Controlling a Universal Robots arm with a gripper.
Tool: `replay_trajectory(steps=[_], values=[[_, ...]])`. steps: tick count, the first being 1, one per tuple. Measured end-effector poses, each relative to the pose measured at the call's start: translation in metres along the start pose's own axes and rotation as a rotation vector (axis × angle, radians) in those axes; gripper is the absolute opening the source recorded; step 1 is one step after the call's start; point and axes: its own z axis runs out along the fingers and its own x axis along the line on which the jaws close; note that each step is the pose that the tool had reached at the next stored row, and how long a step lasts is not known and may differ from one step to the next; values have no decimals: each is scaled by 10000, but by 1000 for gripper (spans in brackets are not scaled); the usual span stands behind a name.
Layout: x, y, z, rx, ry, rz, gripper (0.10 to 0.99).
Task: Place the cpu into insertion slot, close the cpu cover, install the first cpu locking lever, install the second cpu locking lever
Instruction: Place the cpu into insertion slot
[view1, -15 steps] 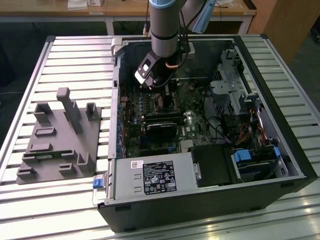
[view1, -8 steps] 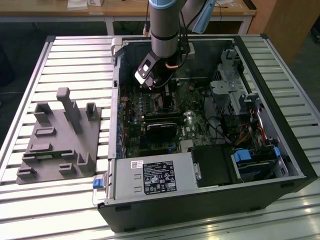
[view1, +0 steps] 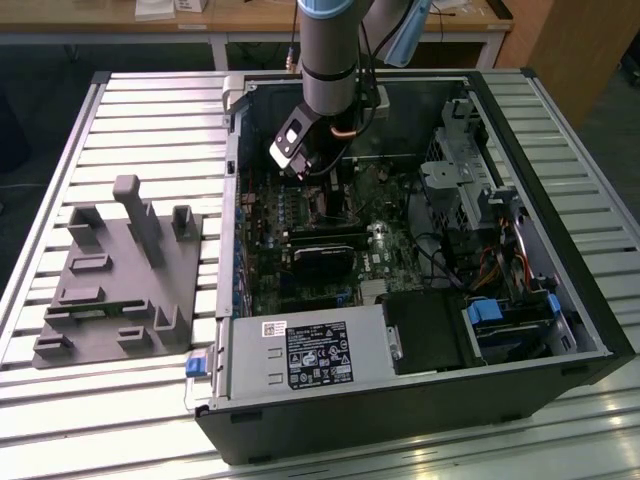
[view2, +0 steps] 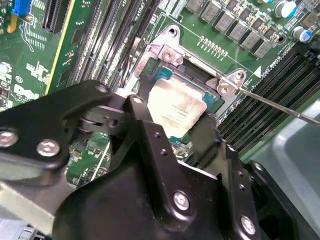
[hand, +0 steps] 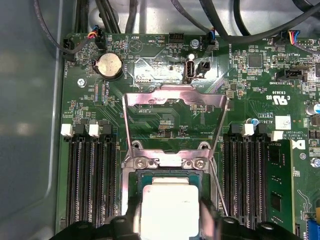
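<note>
In both wrist views the cpu (hand: 167, 210) (view2: 176, 106), a flat silvery square, sits between my gripper's black fingers (hand: 133, 216), directly over the insertion slot (hand: 167, 163) (view2: 170, 54). My gripper (hand: 168, 220) (view2: 172, 117) is shut on the cpu's two opposite edges. I cannot tell whether the chip touches the socket. The cpu cover (hand: 150, 96), a silver frame with a window, stands swung up behind the slot. A thin metal locking lever (view2: 277, 106) (hand: 218, 186) sticks out beside the socket. In the exterior view the gripper (view1: 308, 168) reaches down into the open computer case.
Long black memory slots (hand: 90, 175) (hand: 245, 175) flank the socket, and one memory stick (hand: 277, 185) stands beside them. Cables (hand: 150, 15) hang over the board's far edge. A drive cage (view1: 465, 180) and power supply (view1: 310, 355) fill the case. A grey fixture (view1: 120, 270) lies at the exterior view's left.
</note>
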Motion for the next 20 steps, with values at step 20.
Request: replay_trajectory(steps=[20], values=[[0, 10, -131, 1, -1, 0, 616]])
